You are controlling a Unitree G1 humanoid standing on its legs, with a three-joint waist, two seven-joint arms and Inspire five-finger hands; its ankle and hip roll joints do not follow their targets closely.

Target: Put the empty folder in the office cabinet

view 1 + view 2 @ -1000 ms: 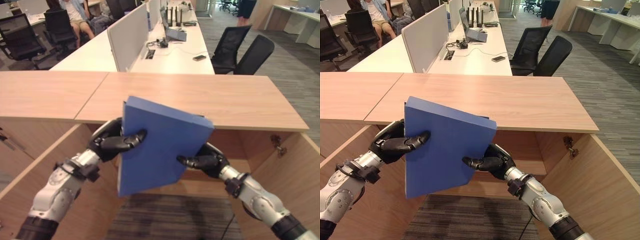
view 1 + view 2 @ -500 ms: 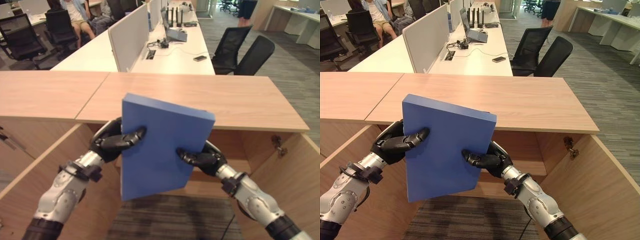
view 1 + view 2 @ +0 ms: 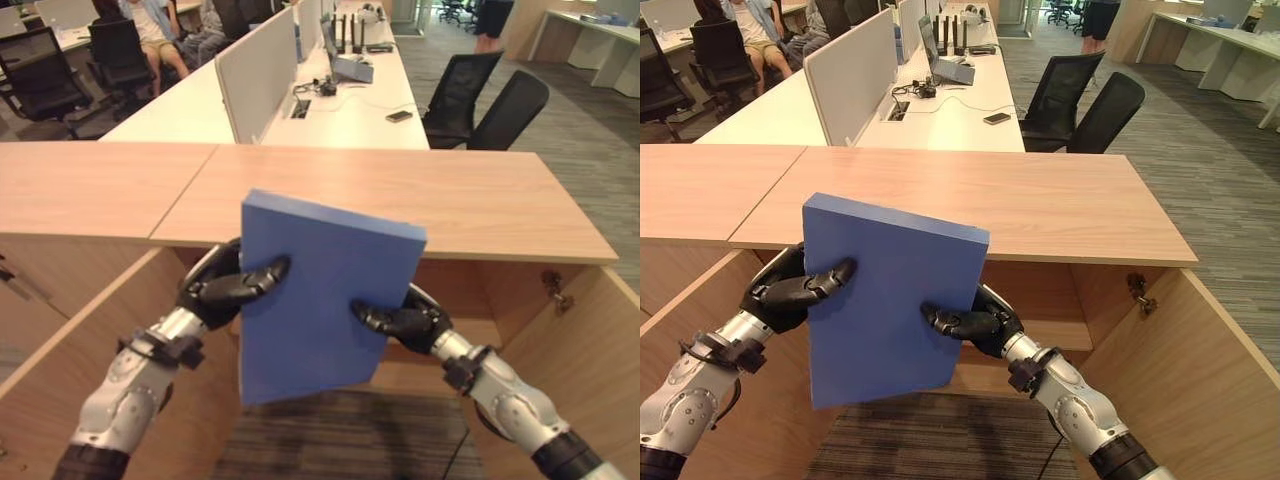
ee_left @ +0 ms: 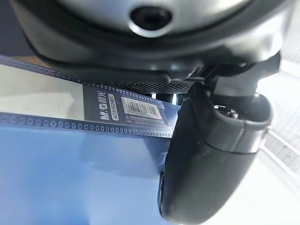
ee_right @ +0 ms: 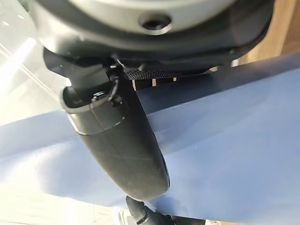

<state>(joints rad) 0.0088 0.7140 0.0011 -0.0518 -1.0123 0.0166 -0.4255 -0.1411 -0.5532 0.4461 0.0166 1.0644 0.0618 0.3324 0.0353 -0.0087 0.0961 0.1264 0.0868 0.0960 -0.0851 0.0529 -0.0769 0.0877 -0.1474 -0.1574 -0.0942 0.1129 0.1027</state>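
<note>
A blue folder [image 3: 320, 290] stands nearly upright in the air in front of the open wooden cabinet [image 3: 470, 210], its top about level with the cabinet's top board. My left hand [image 3: 225, 290] grips its left edge, thumb across the front cover. On the right edge my right hand [image 3: 400, 318] pinches it, thumb on the cover and fingers behind. In the left wrist view the thumb [image 4: 211, 154] presses on the blue cover [image 4: 70, 173]; in the right wrist view the thumb [image 5: 122, 145] lies on the cover [image 5: 225, 154]. The cabinet's inside is mostly hidden behind the folder.
Both cabinet doors swing out toward me, one at the left [image 3: 90, 330] and one at the right [image 3: 590, 350]. A shelf [image 3: 460, 335] shows inside. Beyond stand white desks [image 3: 330, 110], black chairs [image 3: 490, 95] and seated persons [image 3: 150, 30]. Grey carpet [image 3: 340, 440] lies below.
The folder has turned from a tilt to nearly upright and shifted slightly left. My left hand keeps its hold on it; my right hand has just closed on it.
</note>
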